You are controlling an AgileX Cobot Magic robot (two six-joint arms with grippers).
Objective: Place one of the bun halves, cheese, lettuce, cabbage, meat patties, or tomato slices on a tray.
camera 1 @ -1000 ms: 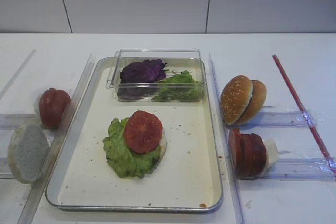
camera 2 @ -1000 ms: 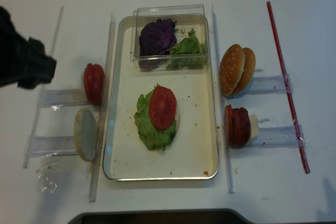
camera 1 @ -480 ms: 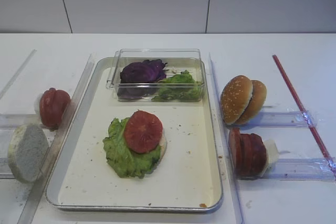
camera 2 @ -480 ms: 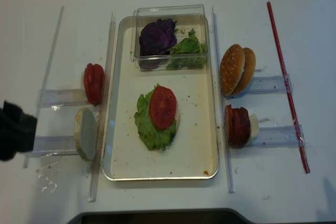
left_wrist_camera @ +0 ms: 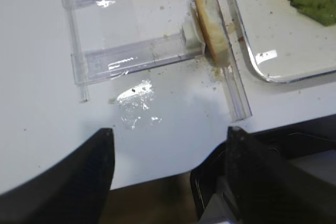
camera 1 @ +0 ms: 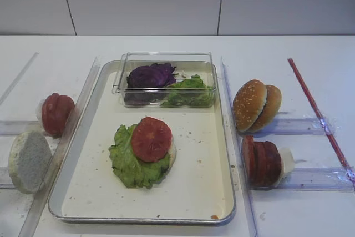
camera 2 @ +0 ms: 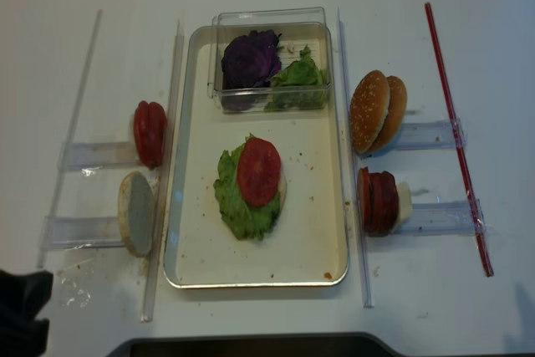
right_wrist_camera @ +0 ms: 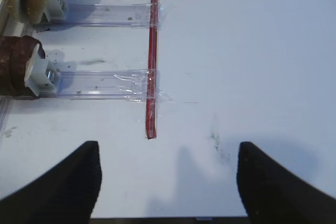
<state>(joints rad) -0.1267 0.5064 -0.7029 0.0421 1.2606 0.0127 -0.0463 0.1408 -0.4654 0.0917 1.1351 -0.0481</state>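
The silver tray [camera 1: 194,192] holds a lettuce leaf [camera 1: 128,165] over a pale bun piece, with one tomato slice [camera 1: 151,139] on top. More tomato slices [camera 1: 56,113] and a pale bun half [camera 1: 28,160] stand in racks to its left. Sesame bun halves [camera 1: 255,105] and meat patties [camera 1: 262,162] stand to its right. Cabbage [camera 1: 150,75] and more lettuce [camera 1: 189,94] lie in a clear box. My left gripper [left_wrist_camera: 169,132] hangs open and empty over the table's front-left edge. My right gripper [right_wrist_camera: 168,148] is open and empty over bare table. No cheese shows.
The clear plastic box [camera 1: 119,81] sits at the far end of the tray. Clear acrylic rails [camera 2: 164,165] flank the tray on both sides. A red strip [right_wrist_camera: 152,56] runs along the right. My left arm [camera 2: 21,315] shows at the front-left corner.
My left arm has drawn back from beside the tomato rack toward the table's front-left corner. The food and the tray have not moved.
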